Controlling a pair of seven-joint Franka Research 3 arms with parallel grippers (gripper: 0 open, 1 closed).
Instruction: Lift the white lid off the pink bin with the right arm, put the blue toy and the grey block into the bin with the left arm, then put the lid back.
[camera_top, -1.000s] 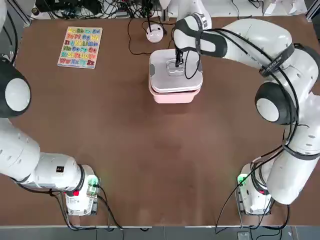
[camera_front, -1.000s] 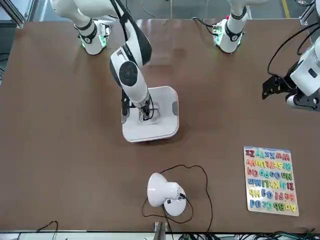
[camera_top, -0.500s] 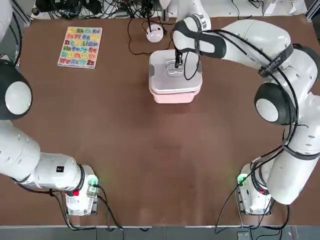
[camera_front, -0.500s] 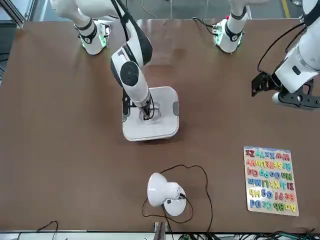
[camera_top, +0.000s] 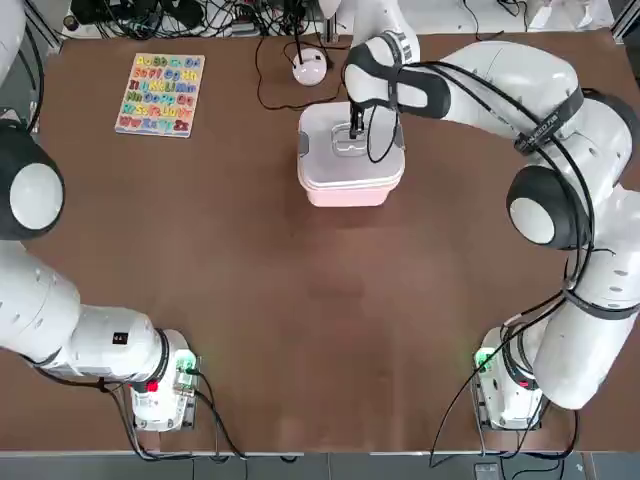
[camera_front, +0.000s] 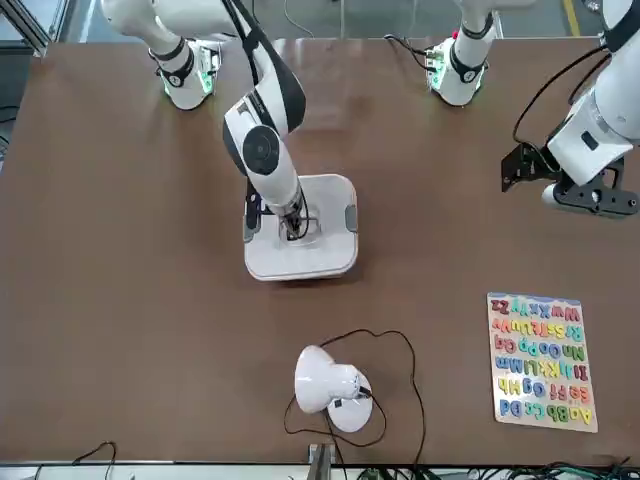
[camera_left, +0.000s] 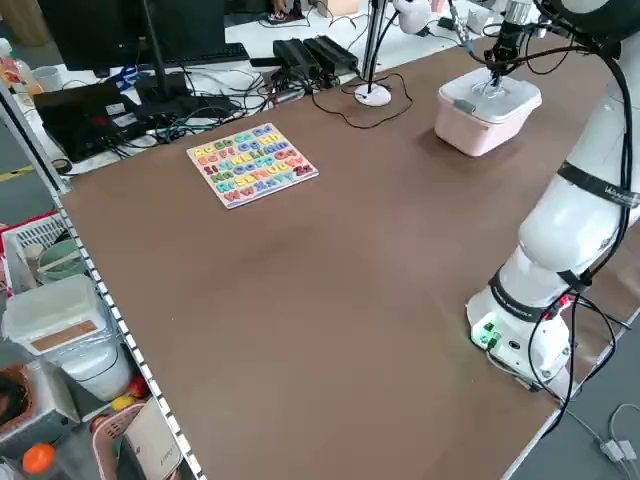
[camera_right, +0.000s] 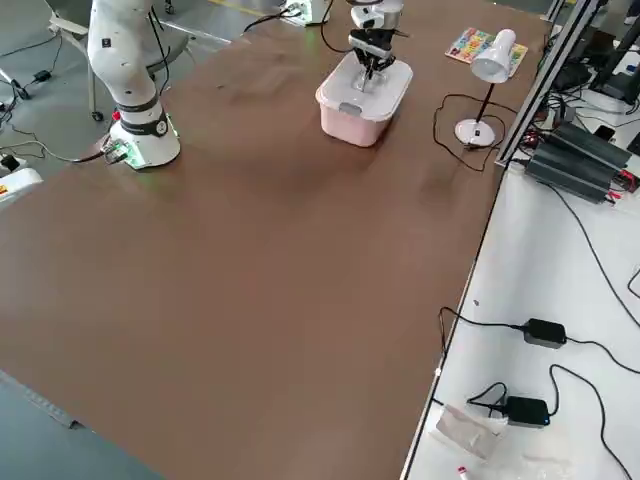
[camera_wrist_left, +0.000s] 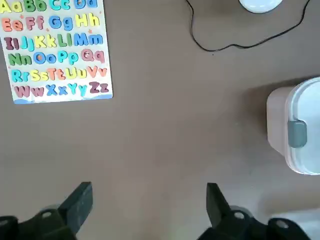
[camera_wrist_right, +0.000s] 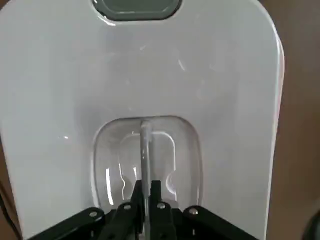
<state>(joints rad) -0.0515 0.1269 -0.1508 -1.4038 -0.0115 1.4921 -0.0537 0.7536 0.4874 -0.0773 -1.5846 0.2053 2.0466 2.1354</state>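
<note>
Your right gripper (camera_wrist_right: 145, 200) is clenched on the thin upright handle in the recessed centre of the white lid (camera_top: 350, 140), fingers pointing straight down into the hollow. That pinch on the middle rib should let the lid come up level rather than tipping on one clip. The lid sits on the pink bin (camera_top: 350, 190) directly beneath the claw, covering it.

Your left gripper (camera_front: 560, 180) hangs released, jaws wide, well off to the side of the bin, near the alphabet puzzle board (camera_top: 160, 93). It holds nothing.

I cannot find the blue toy or the grey block in any view.

For room: just beyond the claw stands a small white desk lamp (camera_front: 325, 385) with its black cable (camera_front: 395, 350) looping on the table, so carry the lid away from that side. The table (camera_top: 320, 330) between the bin and the arm bases is bare.
</note>
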